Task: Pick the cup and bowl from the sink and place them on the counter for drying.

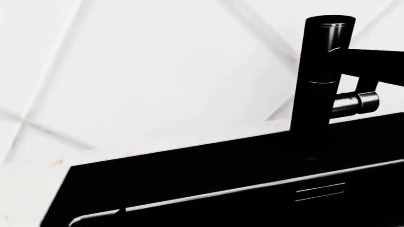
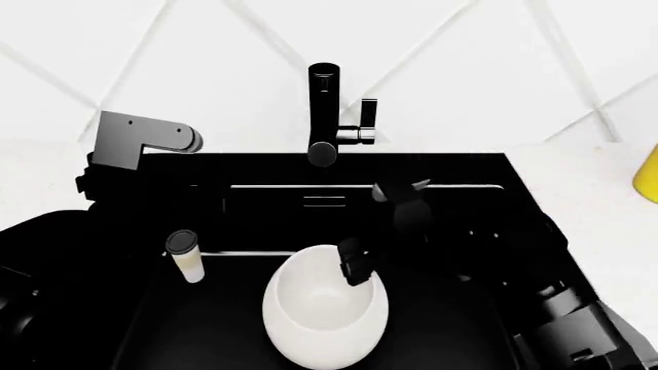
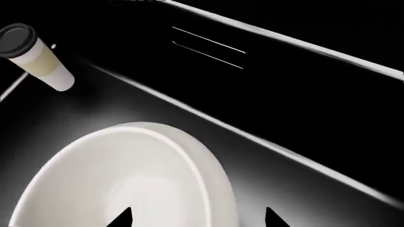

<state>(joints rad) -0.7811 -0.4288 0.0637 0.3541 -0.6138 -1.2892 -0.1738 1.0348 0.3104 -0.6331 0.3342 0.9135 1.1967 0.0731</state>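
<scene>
Right fingers: the right gripper (image 2: 353, 270) hangs over the bowl's rim at about 1 o'clock. In the right wrist view its two dark fingers (image 3: 121, 218) are spread wide, with the rim between them, not pinching it.
Left fingers: the left gripper (image 2: 144, 142) floats above the sink's back left corner. I cannot tell if it is wide or closed.
Bowl: the big white bowl (image 2: 325, 307) sits inside the black sink (image 2: 463, 324), near the front middle.
Cup: the little cream cup (image 2: 185, 255) stands in the sink at the bowl's 10 o'clock, apart from it.
Faucet: the tall black faucet (image 2: 323, 112) stands behind the sink at 12 o'clock.
Table: the white table (image 2: 591, 204) lies around the sink.
</scene>
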